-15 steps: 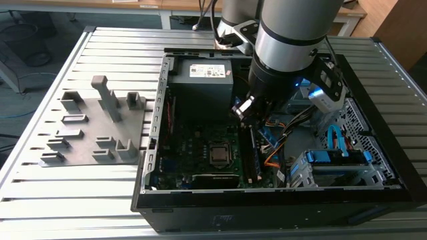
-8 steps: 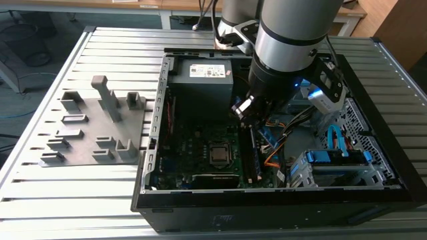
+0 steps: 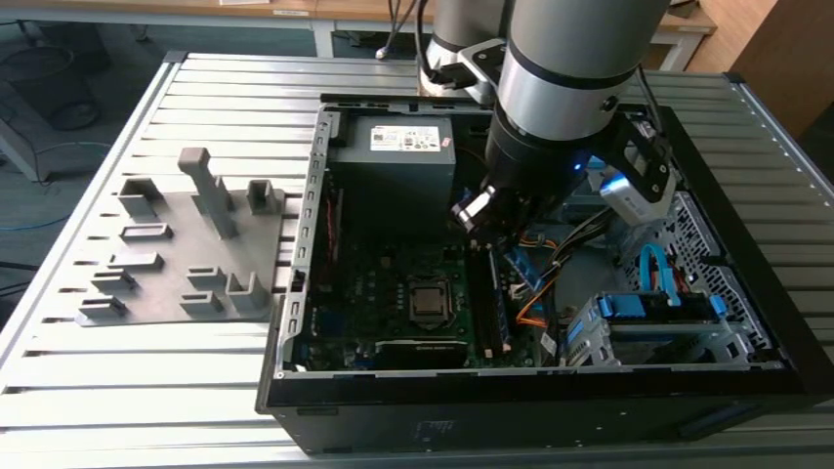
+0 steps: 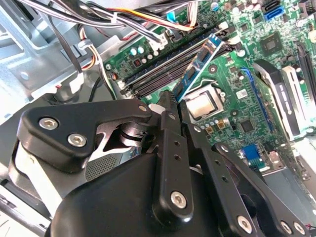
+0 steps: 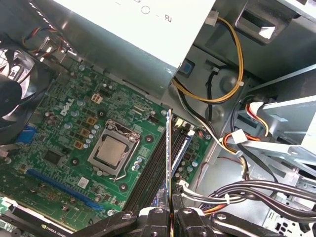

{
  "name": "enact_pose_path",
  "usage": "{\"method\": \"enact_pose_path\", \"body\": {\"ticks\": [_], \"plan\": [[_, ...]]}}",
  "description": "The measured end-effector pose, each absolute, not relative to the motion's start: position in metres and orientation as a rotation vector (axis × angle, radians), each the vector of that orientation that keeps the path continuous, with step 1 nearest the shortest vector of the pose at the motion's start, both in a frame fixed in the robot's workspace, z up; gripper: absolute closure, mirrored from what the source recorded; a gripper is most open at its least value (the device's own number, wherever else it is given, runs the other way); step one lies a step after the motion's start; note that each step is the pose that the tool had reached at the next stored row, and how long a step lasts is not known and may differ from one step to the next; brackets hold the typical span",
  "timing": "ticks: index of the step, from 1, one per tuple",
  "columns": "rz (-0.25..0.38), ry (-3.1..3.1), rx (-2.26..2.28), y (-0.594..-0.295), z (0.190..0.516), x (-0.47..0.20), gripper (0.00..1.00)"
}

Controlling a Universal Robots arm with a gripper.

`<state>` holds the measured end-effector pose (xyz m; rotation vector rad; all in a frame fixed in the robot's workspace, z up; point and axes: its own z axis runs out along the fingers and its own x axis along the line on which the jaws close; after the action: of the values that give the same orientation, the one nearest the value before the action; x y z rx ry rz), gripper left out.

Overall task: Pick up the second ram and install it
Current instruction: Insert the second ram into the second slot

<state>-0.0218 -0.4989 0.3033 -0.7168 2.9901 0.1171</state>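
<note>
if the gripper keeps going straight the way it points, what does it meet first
Probably the memory slots: the gripper is shut on the second ram, whose leading edge points at them, beside the cpu socket. Which slot is unclear.

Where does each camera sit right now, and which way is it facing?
Exterior view: off the arm, above the open computer case, looking down into it; the arm and gripper reach inside.
First wrist view: at the wrist, looking along the gripper onto the motherboard; its jaws clamp the second ram, seen edge-on.
Second wrist view: at the wrist, looking past the gripper's black linkage at the same board.
Shared: both wrist views show the second ram and the processor.
</note>
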Motion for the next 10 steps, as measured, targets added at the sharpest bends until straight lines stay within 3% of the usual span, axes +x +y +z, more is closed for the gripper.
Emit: {"method": "enact_pose_path", "body": {"ticks": [10], "plan": [[0.115,3.002,-0.657,-0.4989,0.3033,-0.0218,0.86]]}}
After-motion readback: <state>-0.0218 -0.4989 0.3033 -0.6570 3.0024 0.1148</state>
